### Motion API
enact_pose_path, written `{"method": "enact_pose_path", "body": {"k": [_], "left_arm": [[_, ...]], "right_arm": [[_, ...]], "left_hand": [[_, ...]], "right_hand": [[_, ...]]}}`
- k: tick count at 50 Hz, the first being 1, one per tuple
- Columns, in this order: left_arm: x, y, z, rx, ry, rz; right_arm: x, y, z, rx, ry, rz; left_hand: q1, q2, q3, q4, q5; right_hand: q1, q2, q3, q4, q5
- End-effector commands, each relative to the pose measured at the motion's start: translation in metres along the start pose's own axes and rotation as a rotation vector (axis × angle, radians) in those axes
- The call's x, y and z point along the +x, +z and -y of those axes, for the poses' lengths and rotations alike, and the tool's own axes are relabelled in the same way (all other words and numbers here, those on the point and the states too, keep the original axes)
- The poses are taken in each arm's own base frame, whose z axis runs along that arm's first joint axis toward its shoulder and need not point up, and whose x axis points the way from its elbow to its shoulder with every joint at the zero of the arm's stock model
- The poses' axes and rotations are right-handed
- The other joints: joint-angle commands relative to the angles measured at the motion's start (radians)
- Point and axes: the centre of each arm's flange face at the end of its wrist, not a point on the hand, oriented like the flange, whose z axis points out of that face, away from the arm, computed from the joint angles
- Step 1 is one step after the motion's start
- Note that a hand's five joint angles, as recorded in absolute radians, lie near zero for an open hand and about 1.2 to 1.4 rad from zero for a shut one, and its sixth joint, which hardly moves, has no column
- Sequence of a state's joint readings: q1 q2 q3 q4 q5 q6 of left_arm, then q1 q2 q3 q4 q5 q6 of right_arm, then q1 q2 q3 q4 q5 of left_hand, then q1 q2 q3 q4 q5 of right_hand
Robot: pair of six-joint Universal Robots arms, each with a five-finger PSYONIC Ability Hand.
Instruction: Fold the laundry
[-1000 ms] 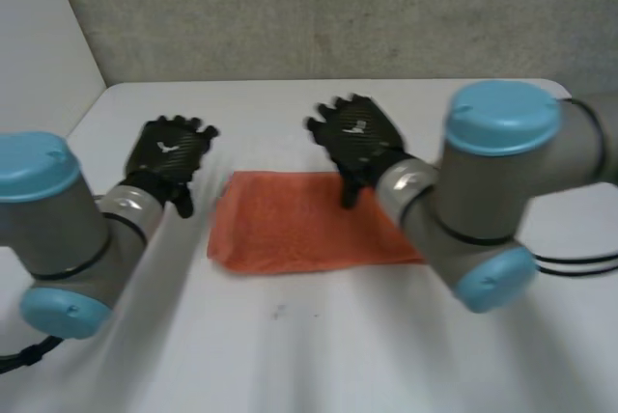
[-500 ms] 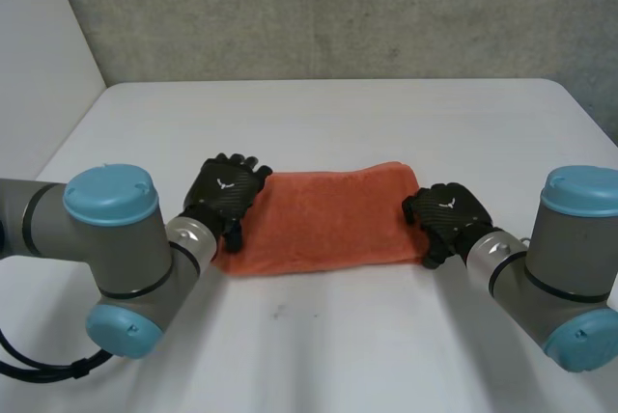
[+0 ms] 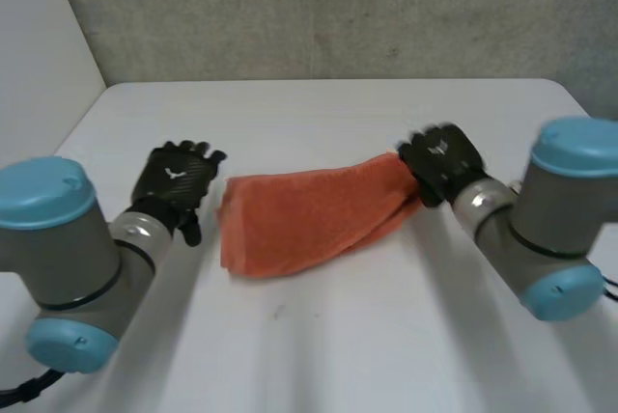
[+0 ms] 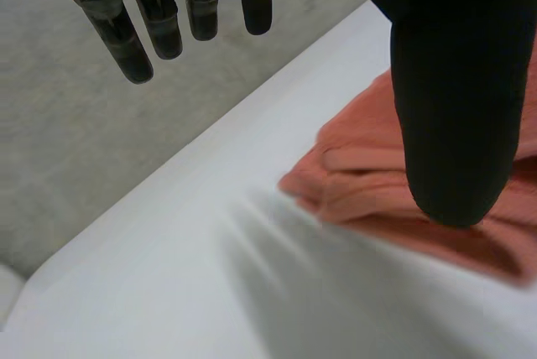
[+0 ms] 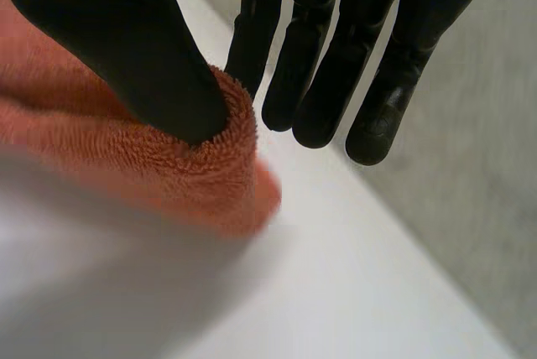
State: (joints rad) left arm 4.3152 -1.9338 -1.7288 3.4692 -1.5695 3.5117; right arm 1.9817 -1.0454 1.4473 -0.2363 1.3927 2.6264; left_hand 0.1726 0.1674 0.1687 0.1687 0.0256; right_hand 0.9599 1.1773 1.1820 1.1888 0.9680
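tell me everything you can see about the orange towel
The orange towel is fuzzy terry cloth, folded in layers, lying skewed on the white table. Its end nearest the right hand is bunched, pinched between that hand's thumb and fingers. The left hand is open beside the other end, not touching it.

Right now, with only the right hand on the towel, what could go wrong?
The right hand pinches just the edge of the orange towel between thumb and a finger, so it could slip free. The left hand is open beside the other end, so the towel may drag instead of folding.
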Motion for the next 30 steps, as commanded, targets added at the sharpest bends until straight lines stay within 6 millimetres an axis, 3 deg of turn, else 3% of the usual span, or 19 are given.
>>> {"method": "enact_pose_path", "body": {"k": [1, 3, 4, 5, 6, 8, 11, 15, 16, 17, 18, 19, 20, 22, 23, 24, 28, 30], "left_arm": [[-0.03, -0.007, 0.001, -0.009, -0.047, 0.09], [-0.033, -0.008, 0.001, -0.007, -0.065, 0.098], [-0.036, -0.008, 0.002, -0.004, -0.085, 0.105], [-0.036, -0.008, 0.002, -0.004, -0.085, 0.105], [-0.038, -0.009, 0.003, 0.002, -0.104, 0.11], [-0.039, -0.009, 0.004, 0.006, -0.118, 0.115], [-0.04, -0.009, 0.005, 0.01, -0.135, 0.114], [-0.037, -0.008, 0.009, 0.026, -0.134, 0.102], [-0.037, -0.008, 0.009, 0.026, -0.134, 0.102], [-0.037, -0.007, 0.012, 0.036, -0.133, 0.1], [-0.037, -0.007, 0.012, 0.036, -0.133, 0.1], [-0.037, -0.005, 0.016, 0.05, -0.133, 0.102], [-0.035, -0.003, 0.021, 0.065, -0.132, 0.095], [-0.029, -0.001, 0.026, 0.082, -0.136, 0.077], [-0.021, 0.001, 0.029, 0.093, -0.146, 0.052], [-0.021, 0.001, 0.029, 0.093, -0.146, 0.052], [-0.002, 0.008, 0.036, 0.112, -0.201, -0.011], [0.003, 0.009, 0.034, 0.095, -0.222, -0.029]], "right_arm": [[-0.087, 0.0, 0.073, 0.223, -0.066, 0.22], [-0.129, -0.004, 0.075, 0.28, -0.076, 0.369], [-0.13, -0.004, 0.075, 0.28, -0.076, 0.37], [-0.153, -0.011, 0.072, 0.3, -0.08, 0.459], [-0.153, -0.011, 0.072, 0.3, -0.08, 0.46], [-0.195, -0.024, 0.059, 0.305, -0.083, 0.604], [-0.209, -0.027, 0.046, 0.263, -0.083, 0.633], [-0.201, -0.022, 0.051, 0.237, -0.084, 0.569], [-0.193, -0.02, 0.057, 0.228, -0.083, 0.517], [-0.193, -0.02, 0.057, 0.228, -0.083, 0.517], [-0.181, -0.021, 0.071, 0.236, -0.075, 0.455], [-0.166, -0.02, 0.084, 0.245, -0.056, 0.389], [-0.166, -0.02, 0.084, 0.245, -0.056, 0.389], [-0.13, -0.013, 0.094, 0.235, 0.039, 0.283], [-0.13, -0.013, 0.094, 0.235, 0.039, 0.283], [-0.116, -0.009, 0.097, 0.231, 0.109, 0.257], [-0.1, -0.003, 0.097, 0.217, 0.23, 0.245], [-0.095, 0.002, 0.086, 0.174, 0.283, 0.263]], "left_hand": [[0.003, 0.008, 0.007, 0.007, -0.025], [0.003, 0.008, 0.007, 0.007, -0.025], [0.003, 0.008, 0.007, 0.007, -0.025], [0.003, 0.008, 0.007, 0.007, -0.025], [0.003, 0.008, 0.007, 0.007, -0.025], [0.003, 0.008, 0.007, 0.007, -0.025], [0.003, 0.008, 0.007, 0.007, -0.025], [0.003, 0.008, 0.007, 0.007, -0.025], [0.003, 0.008, 0.007, 0.007, -0.025], [0.003, 0.008, 0.007, 0.007, -0.025], [0.003, 0.008, 0.007, 0.007, -0.025], [0.003, 0.008, 0.007, 0.007, -0.025], [0.003, 0.008, 0.007, 0.007, -0.025], [0.003, 0.008, 0.007, 0.007, -0.025], [0.003, 0.008, 0.007, 0.007, -0.025], [0.003, 0.008, 0.007, 0.007, -0.025], [0.009, 0.014, 0.012, 0.012, -0.019], [0.006, 0.011, 0.01, 0.01, -0.022]], "right_hand": [[0.436, 0.219, 0.214, 0.207, 0.254], [0.436, 0.219, 0.214, 0.207, 0.254], [0.436, 0.219, 0.214, 0.207, 0.254], [0.436, 0.219, 0.214, 0.207, 0.254], [0.436, 0.219, 0.214, 0.207, 0.254], [0.436, 0.219, 0.214, 0.207, 0.254], [0.436, 0.219, 0.214, 0.207, 0.254], [0.436, 0.219, 0.214, 0.207, 0.254], [0.042, -0.175, -0.18, -0.187, -0.141], [0.038, -0.179, -0.184, -0.191, -0.144], [-0.45, -0.668, -0.672, -0.679, -0.633], [-0.577, -0.795, -0.799, -0.806, -0.76], [-0.578, -0.796, -0.8, -0.807, -0.761], [-0.698, -0.915, -0.92, -0.927, -0.881], [-0.699, -0.916, -0.921, -0.928, -0.881], [-0.785, -1.003, -1.007, -1.014, -0.968], [-0.785, -1.003, -1.007, -1.014, -0.968], [-0.785, -1.003, -1.007, -1.014, -0.968]]}}
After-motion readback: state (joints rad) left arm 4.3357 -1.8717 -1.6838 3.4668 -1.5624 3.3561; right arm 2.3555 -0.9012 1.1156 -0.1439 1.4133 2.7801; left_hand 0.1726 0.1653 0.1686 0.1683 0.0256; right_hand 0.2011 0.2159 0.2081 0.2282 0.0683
